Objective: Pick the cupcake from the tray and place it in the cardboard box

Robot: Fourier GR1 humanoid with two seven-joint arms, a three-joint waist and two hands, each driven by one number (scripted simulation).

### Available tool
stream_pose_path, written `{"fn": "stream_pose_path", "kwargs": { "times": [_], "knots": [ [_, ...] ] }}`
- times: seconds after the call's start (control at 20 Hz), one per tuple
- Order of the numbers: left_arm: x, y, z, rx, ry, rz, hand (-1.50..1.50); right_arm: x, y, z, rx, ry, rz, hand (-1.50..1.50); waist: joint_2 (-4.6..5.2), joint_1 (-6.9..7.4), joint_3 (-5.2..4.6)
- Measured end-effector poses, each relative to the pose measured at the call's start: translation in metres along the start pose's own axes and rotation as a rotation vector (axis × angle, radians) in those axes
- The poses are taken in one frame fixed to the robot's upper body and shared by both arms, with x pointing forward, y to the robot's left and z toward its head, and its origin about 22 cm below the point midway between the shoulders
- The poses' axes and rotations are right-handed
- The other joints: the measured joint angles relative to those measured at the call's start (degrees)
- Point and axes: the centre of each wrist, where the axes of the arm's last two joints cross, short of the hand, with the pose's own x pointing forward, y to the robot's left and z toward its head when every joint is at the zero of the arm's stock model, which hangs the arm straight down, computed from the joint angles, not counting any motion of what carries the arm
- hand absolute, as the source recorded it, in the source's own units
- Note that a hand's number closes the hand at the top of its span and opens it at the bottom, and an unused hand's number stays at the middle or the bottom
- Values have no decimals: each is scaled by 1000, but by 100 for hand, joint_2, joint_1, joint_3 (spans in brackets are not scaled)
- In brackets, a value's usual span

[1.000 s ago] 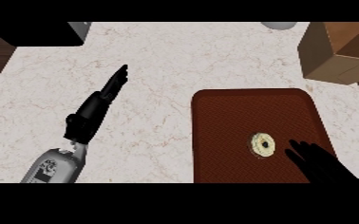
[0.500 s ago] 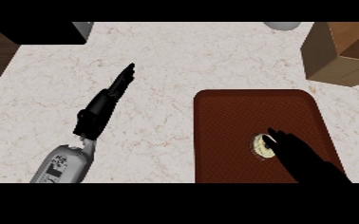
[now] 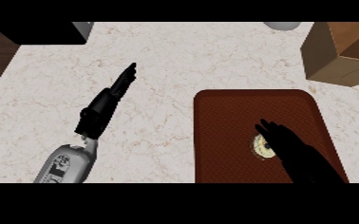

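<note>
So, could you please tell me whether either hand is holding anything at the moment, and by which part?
Nothing is visibly held. The right hand lies over the cupcake on the tray, hiding any contact. The left hand is open above the counter.

right robot hand (image 3: 294, 148) over cupcake (image 3: 261, 148), brown tray (image 3: 224, 123), cardboard box (image 3: 335, 52)

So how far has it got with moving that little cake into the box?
Nothing looks finished yet. The cupcake sits on the dark red tray, partly hidden under the right hand, which is over it; whether the fingers have closed on it cannot be seen. Lifting it and carrying it to the cardboard box at the far right remains. The left hand is open above the counter.
</note>
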Motion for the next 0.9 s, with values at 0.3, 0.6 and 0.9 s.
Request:
{"fn": "stream_pose_path", "kwargs": {
  "times": [0.3, 0.6, 0.9],
  "knots": [
    [-2, 11, 9, 1, -6, 0, 0, -8, 12, -12, -22, -21, 6, -150, -2, 3, 0],
    [5, 6, 13, 0, -7, -2, 0, -12, 18, -13, -1, -12, 23, -150, -3, -3, 0],
    [2, 7, 13, 0, -6, 0, 0, -17, 34, -29, 43, 2, 44, -150, -2, 3, 0]
  ]
}}
